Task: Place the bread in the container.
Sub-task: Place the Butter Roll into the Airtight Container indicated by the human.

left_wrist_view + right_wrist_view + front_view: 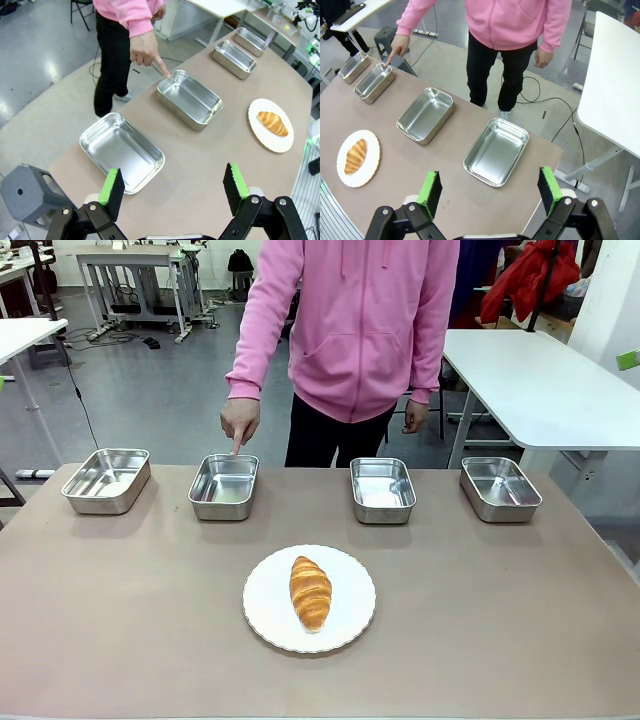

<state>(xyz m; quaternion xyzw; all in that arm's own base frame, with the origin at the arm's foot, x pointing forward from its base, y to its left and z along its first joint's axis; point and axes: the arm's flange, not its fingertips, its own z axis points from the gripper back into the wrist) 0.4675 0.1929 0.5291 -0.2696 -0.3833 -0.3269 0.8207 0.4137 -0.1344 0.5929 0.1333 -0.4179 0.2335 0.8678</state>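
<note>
Left end effector (172,187) and right end effector (490,190) gape empty; among lookalike pans (382,489), bread (310,592) could miss the container (223,486) the hand (240,423) marks.

lab: white worktables (540,380), cables (78,395) across bare grey floor (160,390)

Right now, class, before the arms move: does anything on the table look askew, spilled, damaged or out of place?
Nothing stands out. The container that the person's hand points at sits upright and empty in a row with three other pans; the bread lies whole on the white plate; nothing is spilled.
</note>
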